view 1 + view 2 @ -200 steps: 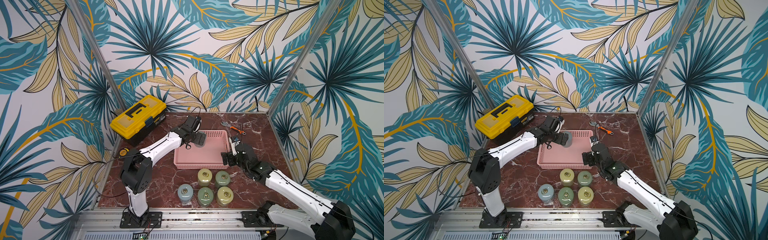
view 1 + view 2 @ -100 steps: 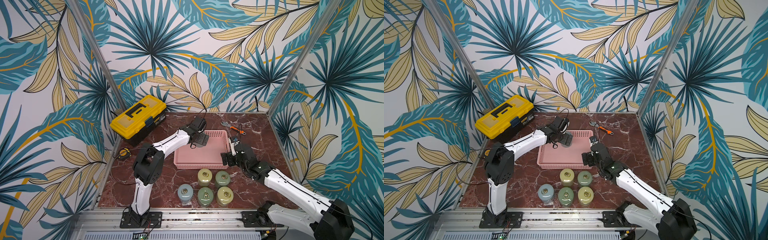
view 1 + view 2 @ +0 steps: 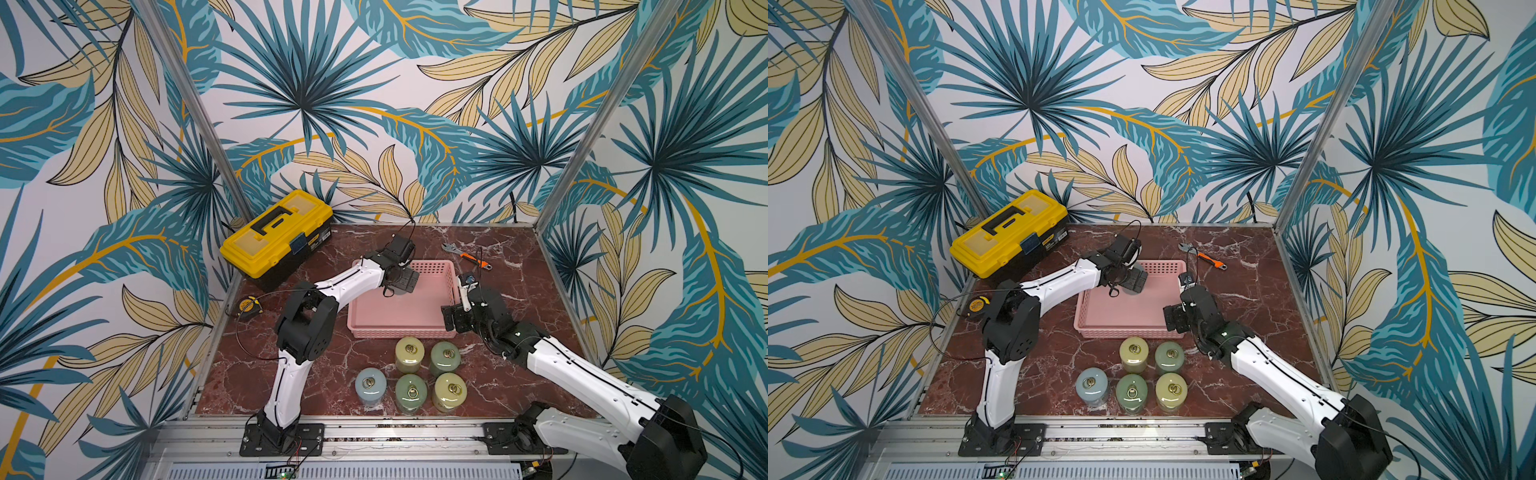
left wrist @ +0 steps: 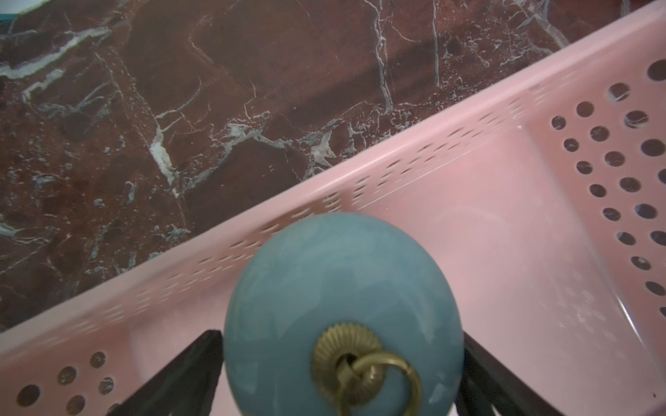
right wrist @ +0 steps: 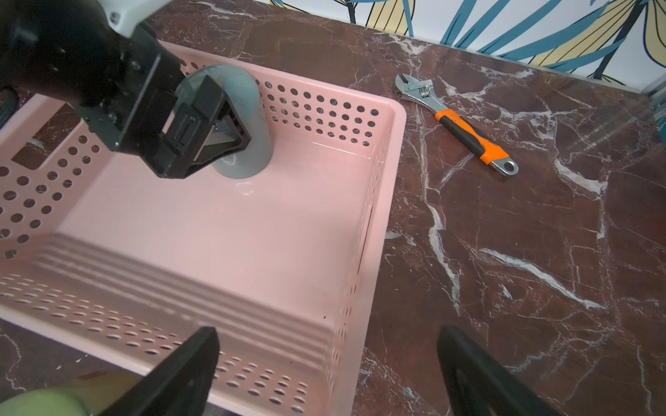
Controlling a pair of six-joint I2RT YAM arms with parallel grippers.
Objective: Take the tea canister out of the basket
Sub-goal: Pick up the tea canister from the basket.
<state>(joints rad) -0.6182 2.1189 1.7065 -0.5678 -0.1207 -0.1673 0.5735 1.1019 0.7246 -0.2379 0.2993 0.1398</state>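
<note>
**Step in hand: grasp before lift-out.**

The left hand [image 3: 402,283] is reaching into the shallow pink perforated plastic basket [image 3: 397,332]. Its jaws are standing wide apart and straddling the blue-grey glazed cylindrical tea canister [image 4: 342,288], with one black finger [image 4: 191,371] lying along each flank. I cannot tell whether the pads are touching the glaze, and nothing is looking clamped.

The canister is standing upright on the basket floor, near the far wall and towards the left end.

The right hand [image 5: 326,360], jaws also apart and empty, is hovering over the basket's near right corner.

**Doing it well (judgement):**
- The fingers should be closing squarely on the cylinder body, not on the domed lid, which may be sitting loose.
- The glaze is looking slick, so a firm, centred squeeze seems wise.
- The lift should be going straight up until the base is clearing the rim, and only then sideways.
- The wall is close and the basket is probably light, so a dragged finger could be shifting it. The right hand is well placed for steadying the rim.

**Materials:**
- The lid is smooth, rounded and mottled blue, and is carrying a ribbed brass-coloured knob with a loose ring [image 4: 364,371].
- The basket sides are showing round punched holes, and the floor is solid and glossy.
- The red-brown marble surface [image 5: 540,234] is showing white veining and looking hard and polished.
- Five similar lidded canisters [image 3: 411,351], in greens, yellows and blue, are standing on it in front of the basket.
</note>
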